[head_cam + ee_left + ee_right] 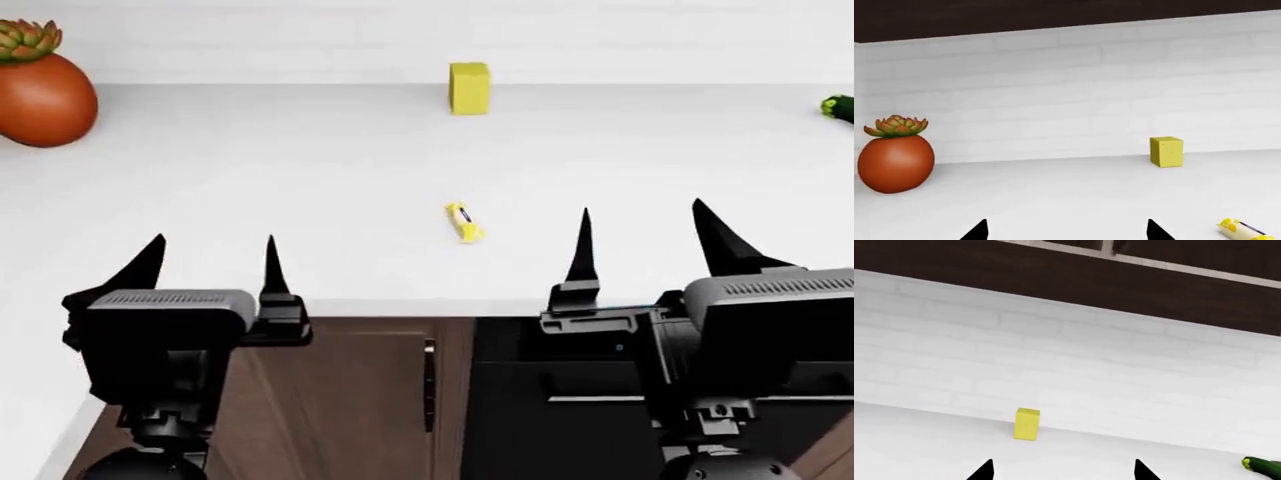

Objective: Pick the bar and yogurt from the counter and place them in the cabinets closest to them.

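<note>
The bar [463, 221], slim, yellow, with a dark mark, lies on the white counter [307, 180] near its front edge, between my two grippers; it also shows in the left wrist view [1245, 230]. My left gripper [214, 262] is open and empty, left of the bar and at the counter's front edge. My right gripper [643, 240] is open and empty, right of the bar. The left wrist view [1067, 231] and the right wrist view [1062, 471] show each gripper's tips wide apart. The yogurt is out of view.
A plain yellow block [469, 88] stands at the counter's back by the white brick wall. A red-orange pot with a succulent [40, 90] sits at the back left. A zucchini end [838, 107] shows at the far right. Dark wall cabinets [1121, 285] hang above. Base cabinets [387, 390] lie below the counter.
</note>
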Available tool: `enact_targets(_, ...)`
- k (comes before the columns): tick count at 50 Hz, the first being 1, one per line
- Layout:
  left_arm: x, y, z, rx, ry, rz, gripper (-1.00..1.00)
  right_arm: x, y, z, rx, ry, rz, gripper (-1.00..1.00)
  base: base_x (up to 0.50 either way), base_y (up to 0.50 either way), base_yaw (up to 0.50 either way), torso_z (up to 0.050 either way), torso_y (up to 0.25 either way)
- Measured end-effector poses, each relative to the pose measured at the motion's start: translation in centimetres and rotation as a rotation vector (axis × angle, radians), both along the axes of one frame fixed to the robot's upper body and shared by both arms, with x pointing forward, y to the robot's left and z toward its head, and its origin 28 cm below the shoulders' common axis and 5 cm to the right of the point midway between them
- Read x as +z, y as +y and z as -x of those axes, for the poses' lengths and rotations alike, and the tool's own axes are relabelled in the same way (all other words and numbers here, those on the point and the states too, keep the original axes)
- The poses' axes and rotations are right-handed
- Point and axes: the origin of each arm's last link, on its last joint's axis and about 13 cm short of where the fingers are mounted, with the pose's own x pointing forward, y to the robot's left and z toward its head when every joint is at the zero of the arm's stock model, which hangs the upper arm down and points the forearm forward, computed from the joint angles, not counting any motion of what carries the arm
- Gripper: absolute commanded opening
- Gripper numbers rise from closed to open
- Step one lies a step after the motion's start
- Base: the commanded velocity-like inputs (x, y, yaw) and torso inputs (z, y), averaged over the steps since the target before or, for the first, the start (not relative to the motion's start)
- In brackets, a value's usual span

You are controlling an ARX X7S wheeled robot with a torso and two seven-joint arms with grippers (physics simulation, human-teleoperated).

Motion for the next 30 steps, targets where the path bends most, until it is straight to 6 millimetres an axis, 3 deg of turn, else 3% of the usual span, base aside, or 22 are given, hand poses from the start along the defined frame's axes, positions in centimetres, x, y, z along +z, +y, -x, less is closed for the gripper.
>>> enact_targets(21, 0.8, 0.2, 0.4, 0.015, -0.024, -0.020, 1.00, 1.0, -0.1, 0.6, 0.013, -0.037, 0.013, 1.00, 0.15, 0.02, 0.00, 0.050, 0.000)
enact_targets(30, 1.1, 0.3, 0.4, 0.022, -0.032, -0.023, 1.00, 1.4, 0.0, 0.6, 0.026, -0.050, 0.022, 1.00, 0.42, 0.00, 0.00, 0.050, 0.000)
